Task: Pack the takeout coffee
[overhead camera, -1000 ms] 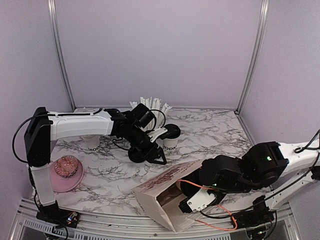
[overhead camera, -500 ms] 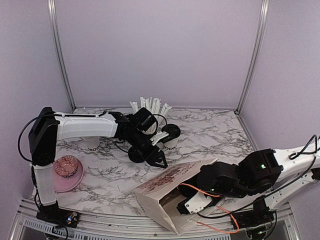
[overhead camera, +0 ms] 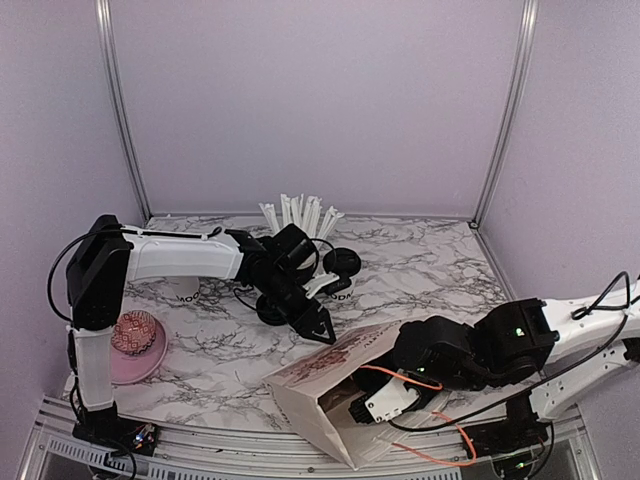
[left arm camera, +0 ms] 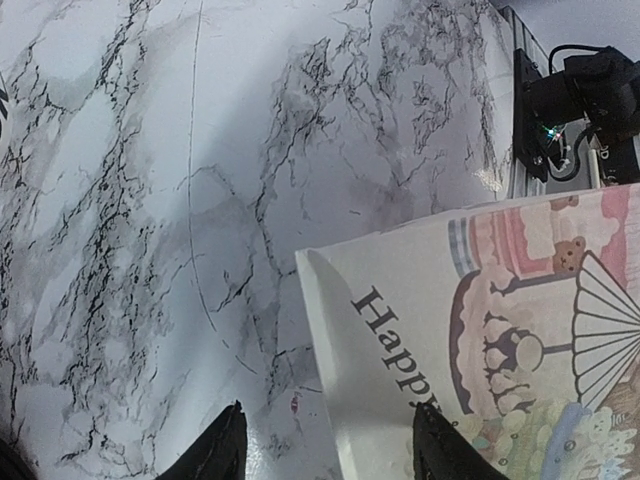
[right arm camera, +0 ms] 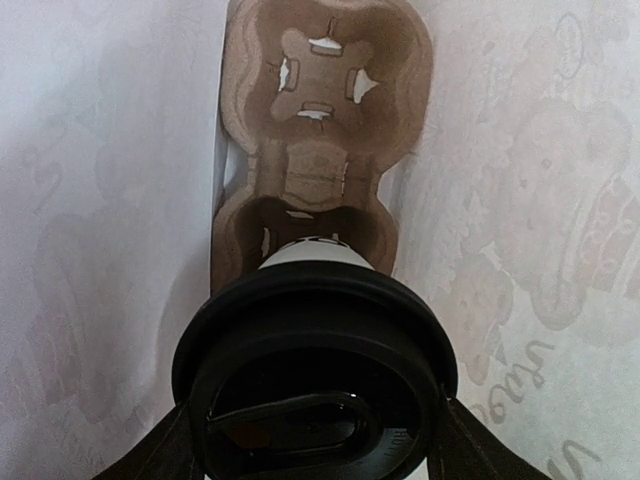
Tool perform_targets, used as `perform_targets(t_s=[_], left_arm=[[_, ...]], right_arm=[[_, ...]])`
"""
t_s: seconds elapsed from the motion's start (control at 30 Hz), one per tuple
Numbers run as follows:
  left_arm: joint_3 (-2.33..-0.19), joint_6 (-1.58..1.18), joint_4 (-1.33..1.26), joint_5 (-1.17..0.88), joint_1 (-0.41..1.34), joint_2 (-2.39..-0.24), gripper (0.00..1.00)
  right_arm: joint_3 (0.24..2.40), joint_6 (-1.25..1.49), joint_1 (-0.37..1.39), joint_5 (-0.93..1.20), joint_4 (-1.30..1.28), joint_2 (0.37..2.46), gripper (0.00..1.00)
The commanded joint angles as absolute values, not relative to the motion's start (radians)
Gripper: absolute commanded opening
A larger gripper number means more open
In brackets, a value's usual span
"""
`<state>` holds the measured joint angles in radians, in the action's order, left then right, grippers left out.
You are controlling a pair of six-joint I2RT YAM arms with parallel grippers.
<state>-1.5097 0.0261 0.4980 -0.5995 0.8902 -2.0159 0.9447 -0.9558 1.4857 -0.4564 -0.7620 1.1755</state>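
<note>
Marbled tabletop (overhead camera: pixel 440 260), bag (overhead camera: pixel 320 385) on its side, right tool (right arm camera: pixel 312 440) inside gripping lidded cup (right arm camera: pixel 312 330) at carrier (right arm camera: pixel 320 100), left tool (left arm camera: pixel 328 442) spread wide above bag, second cup (overhead camera: pixel 340 288) at its 12 o'clock

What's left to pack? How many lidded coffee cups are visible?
2. One cup stands near the straws; the other is in the right gripper inside the paper bag. A third cup's top is hidden.

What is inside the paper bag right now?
A brown cup carrier lies inside the paper bag, its far pocket empty. The right gripper holds a lidded cup at the near pocket; the black lid hides whether the cup is seated.
</note>
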Motion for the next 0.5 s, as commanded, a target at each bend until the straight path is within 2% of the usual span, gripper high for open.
perform_targets(t_s=[0.0, 0.47], left_arm=[[-1.519, 0.047, 0.497, -0.638, 0.895, -2.040, 0.57], [-1.543, 0.051, 0.501, -0.649, 0.881, -2.068, 0.57]], right_arm=[[0.944, -0.953, 1.447, -0.422, -0.698, 1.161, 0.34], [0.946, -1.003, 1.414, -0.332, -0.683, 1.144, 0.29]])
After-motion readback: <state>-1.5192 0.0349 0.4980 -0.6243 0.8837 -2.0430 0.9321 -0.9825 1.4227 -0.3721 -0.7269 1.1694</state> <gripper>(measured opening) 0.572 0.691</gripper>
